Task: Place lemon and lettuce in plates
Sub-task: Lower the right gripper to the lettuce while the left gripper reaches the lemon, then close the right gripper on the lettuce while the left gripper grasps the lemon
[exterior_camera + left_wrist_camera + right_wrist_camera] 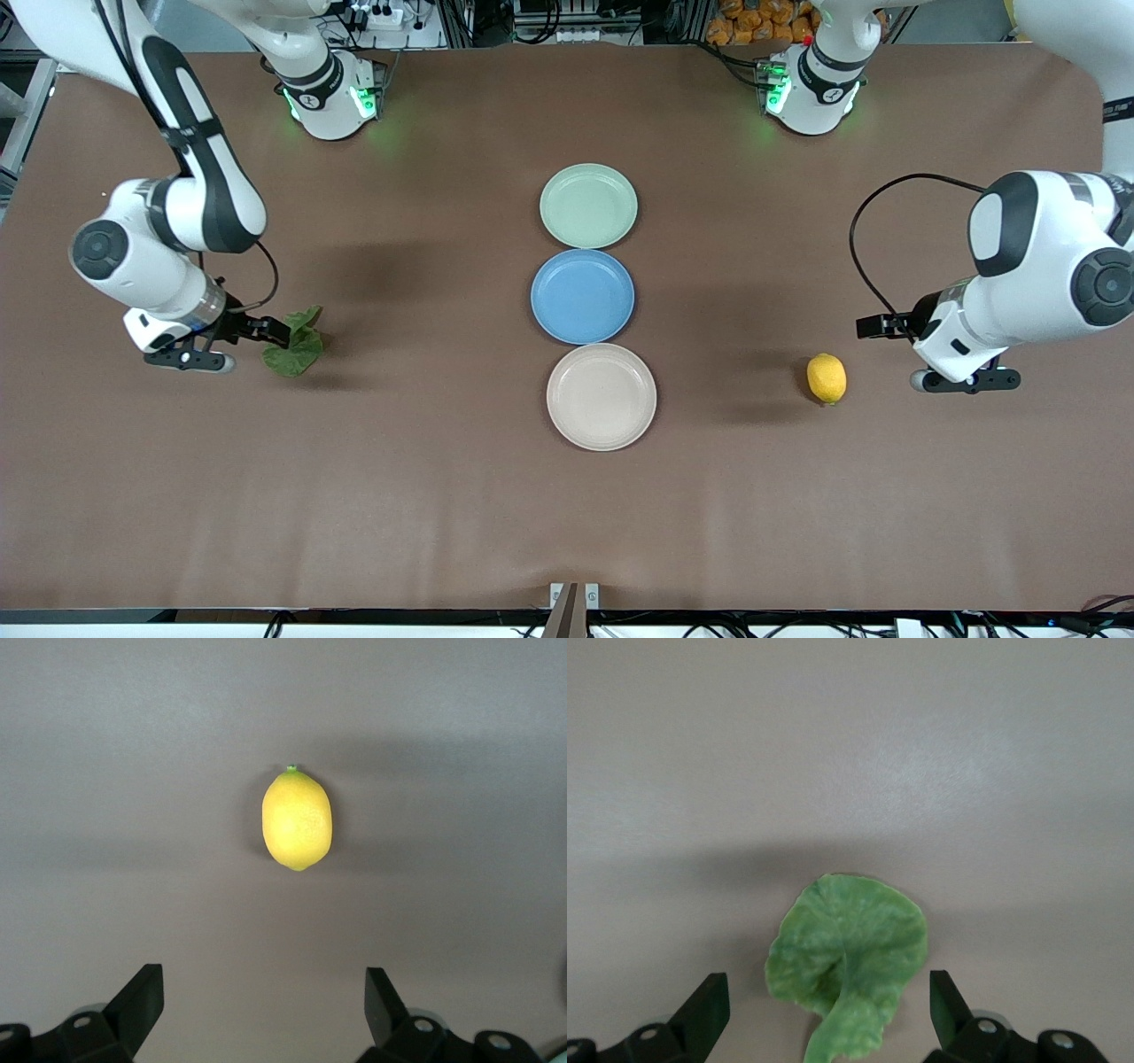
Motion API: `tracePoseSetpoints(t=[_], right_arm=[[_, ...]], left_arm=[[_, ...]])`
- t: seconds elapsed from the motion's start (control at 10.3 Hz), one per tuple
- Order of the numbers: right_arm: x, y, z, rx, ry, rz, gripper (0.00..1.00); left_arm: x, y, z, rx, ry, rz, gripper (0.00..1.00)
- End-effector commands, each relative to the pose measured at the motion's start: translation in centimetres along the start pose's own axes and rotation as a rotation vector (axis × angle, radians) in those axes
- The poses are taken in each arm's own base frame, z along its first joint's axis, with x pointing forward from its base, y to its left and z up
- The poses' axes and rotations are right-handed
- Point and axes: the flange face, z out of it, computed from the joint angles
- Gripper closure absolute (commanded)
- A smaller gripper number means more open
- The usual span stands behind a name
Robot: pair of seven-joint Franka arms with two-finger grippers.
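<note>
**Both pickups lined up, nothing lifted yet**

The lemon [826, 378] sits right of centre in the front view, long axis running away from the spread fingers of the left gripper [264, 1010]. The lettuce [297, 343] at left is framed by the wide-open right gripper [829, 1010]. The plates [601, 396] are bare.

No text, label, brand, number or sign can be read on anything here. A few small dark marks sit on the white casing of the left arm [1118, 111] near the edge of the front view, but they cannot be made out as letters.
</note>
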Motion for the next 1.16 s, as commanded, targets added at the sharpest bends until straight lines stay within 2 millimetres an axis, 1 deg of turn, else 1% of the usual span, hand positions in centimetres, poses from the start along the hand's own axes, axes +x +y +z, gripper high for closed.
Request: tracePoseSetpoints(t=[0.0, 0.1, 0.19, 0.29, 0.39, 0.49, 0.58, 0.68, 0.78, 0.87, 1.07], right_arm=[[-1.6, 0.6, 4.5, 0.017, 0.03, 0.013, 0.0], [-2.3, 0.6, 6.1, 0.021, 0.042, 0.015, 0.0], [-2.7, 0.6, 7.0, 0.022, 0.041, 0.015, 0.0], [-3.3, 0.6, 8.1, 0.024, 0.039, 0.016, 0.0], [-3.6, 0.6, 9.5, 0.027, 0.042, 0.017, 0.0], [-3.7, 0.8, 9.9, 0.026, 0.036, 0.019, 0.0], [-3.6, 0.7, 9.5, 0.025, 0.035, 0.014, 0.28], [-3.4, 0.7, 9.3, 0.023, 0.032, 0.013, 0.63], [-3.1, 0.7, 8.6, 0.023, 0.035, 0.018, 0.86], [-3.1, 0.7, 7.9, 0.02, 0.02, 0.021, 1.0], [-2.7, 0.5, 6.8, 0.016, 0.001, 0.009, 1.0]], left_arm=[[1.2, -0.2, 2.1, 0.009, 0.019, 0.001, 0.0], [1.6, -0.3, 3.1, 0.025, 0.017, 0.011, 0.0], [1.8, 0.0, 3.6, 0.068, 0.026, 0.041, 0.0], [2.0, 0.8, 4.3, 0.073, 0.025, 0.056, 0.0], [2.3, 2.1, 5.3, 0.073, 0.022, 0.076, 0.0], [2.4, 2.5, 6.3, 0.07, 0.017, 0.08, 0.0], [2.6, 2.4, 7.1, 0.059, 0.007, 0.075, 0.0], [2.8, 2.4, 8.1, 0.055, -0.006, 0.073, 0.0], [3.1, 2.2, 9.4, 0.052, -0.017, 0.075, 0.0], [3.4, 2.1, 10.3, 0.049, -0.016, 0.078, 0.0], [3.9, 2.2, 12.2, 0.041, -0.01, 0.079, 0.0]])
